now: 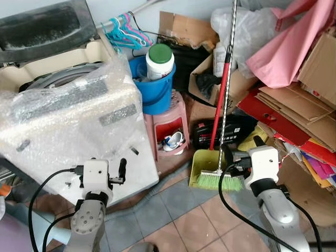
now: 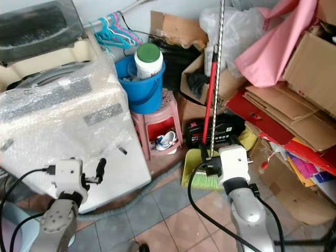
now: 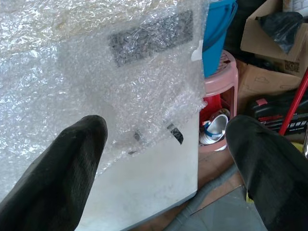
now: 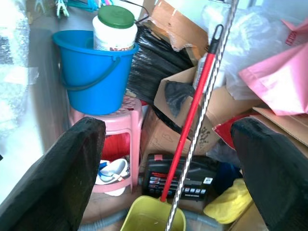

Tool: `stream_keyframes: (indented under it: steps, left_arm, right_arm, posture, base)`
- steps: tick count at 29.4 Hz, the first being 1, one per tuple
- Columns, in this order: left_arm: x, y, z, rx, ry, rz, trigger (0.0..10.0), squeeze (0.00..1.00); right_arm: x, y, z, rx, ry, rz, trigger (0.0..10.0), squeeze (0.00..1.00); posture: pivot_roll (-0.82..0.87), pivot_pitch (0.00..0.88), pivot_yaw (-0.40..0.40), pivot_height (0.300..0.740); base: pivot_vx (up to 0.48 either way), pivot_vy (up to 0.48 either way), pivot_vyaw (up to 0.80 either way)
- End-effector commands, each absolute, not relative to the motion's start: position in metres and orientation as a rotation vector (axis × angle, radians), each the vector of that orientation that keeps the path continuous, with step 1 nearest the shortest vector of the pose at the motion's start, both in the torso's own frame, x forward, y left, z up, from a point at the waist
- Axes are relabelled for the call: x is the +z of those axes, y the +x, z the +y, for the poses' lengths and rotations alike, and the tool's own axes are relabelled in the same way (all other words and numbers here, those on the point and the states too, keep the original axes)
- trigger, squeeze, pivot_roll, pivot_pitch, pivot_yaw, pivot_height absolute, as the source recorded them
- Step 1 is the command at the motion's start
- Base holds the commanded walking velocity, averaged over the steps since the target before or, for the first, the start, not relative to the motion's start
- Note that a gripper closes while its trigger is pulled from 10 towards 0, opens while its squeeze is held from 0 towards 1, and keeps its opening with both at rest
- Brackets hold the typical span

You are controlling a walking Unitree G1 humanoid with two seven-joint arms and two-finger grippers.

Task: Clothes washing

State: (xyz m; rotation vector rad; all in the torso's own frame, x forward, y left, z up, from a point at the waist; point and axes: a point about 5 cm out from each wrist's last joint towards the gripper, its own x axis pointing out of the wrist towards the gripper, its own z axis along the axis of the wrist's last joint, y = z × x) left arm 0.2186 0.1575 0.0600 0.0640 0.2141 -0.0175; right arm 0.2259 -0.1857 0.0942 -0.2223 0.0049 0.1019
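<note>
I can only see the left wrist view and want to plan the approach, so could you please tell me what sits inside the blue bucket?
Observer: A white jar with a green lid stands in the blue bucket.
Operator: Thank you. Is the washing machine's lid up?
Observer: Yes, the dark lid is raised above the bubble-wrapped washing machine.
Operator: And where is the right gripper?
Observer: The right gripper, fingers apart, hangs over the green broom head.
</note>
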Motion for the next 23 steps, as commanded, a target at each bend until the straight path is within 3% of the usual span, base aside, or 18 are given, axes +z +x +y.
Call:
stream_keyframes:
  steps: [1,11,23]
  left_arm:
    - [0.059,0.22,0.166,0.006,0.076,0.232,10.0,0.0]
    - [0.065,0.23,0.163,0.005,0.061,0.217,10.0,0.0]
    - [0.057,0.224,0.16,0.017,-0.008,0.245,10.0,0.0]
  right_arm:
    - [0.097,0.231,-0.172,0.15,-0.195,-0.022,10.0,0.0]
    - [0.101,0.239,-0.172,0.164,-0.189,-0.042,10.0,0.0]
    - [0.099,0.237,-0.173,0.161,-0.161,-0.03,10.0,0.0]
  posture:
    - [-0.08,0.0,0.072,0.74]
    - [-0.07,0.0,0.074,0.74]
    - [-0.07,0.0,0.07,0.74]
  base:
    - [0.0,0.0,0.79]
    - [0.0,0.0,0.78]
    - [0.0,0.48,0.06]
